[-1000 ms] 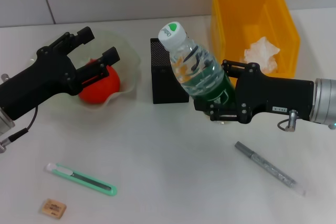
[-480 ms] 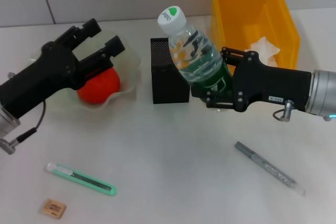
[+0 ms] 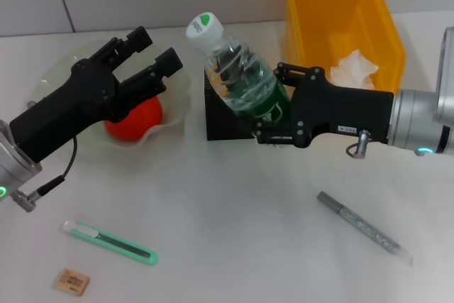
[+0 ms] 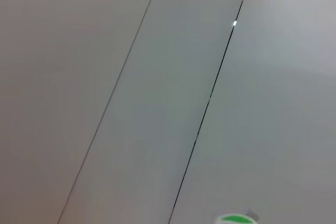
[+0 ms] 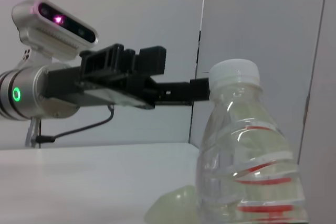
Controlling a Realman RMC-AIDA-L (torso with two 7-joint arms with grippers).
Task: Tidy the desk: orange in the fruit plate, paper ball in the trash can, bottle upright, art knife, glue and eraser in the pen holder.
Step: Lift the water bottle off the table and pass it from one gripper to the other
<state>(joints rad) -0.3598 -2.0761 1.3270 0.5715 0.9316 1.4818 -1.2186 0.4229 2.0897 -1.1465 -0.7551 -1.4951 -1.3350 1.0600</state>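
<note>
**Bottle carried tilted, not yet stood up**

The right gripper is clamped on the bottle's lower body, leaving the cap leaning away toward the left gripper. That one hangs spread and empty well above the orange, already in its plate.

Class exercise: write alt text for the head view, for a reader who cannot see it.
The right gripper holds a tilted water bottle before a black pen holder. The left gripper hovers open above an orange in a plate.
</note>
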